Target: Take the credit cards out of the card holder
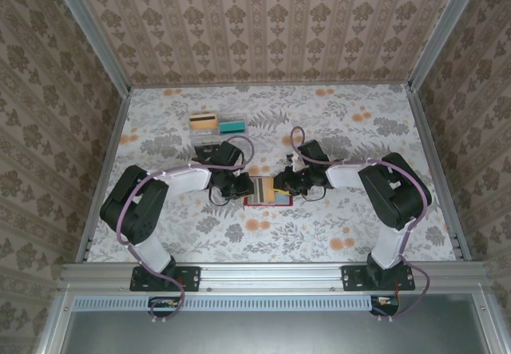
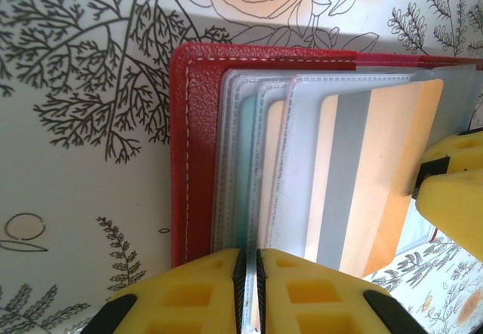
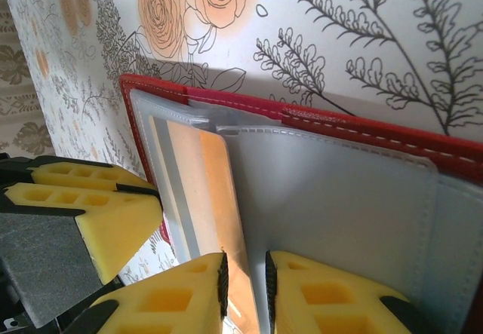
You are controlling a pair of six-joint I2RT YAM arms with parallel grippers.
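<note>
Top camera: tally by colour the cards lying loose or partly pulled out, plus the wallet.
Tan striped cards: 2
Teal card: 1
Red wallet: 1
Total: 4

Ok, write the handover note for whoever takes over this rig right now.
Left gripper: shut on the card holder, pinching a clear sleeve edge.
Right gripper: fingers straddle the edge of the striped tan card, which sticks partway out of its sleeve. They are not pinching it yet.
Done: a tan card and a teal card lie at the far side of the table.
Left: pull the striped tan card free, then empty the remaining sleeves.
</note>
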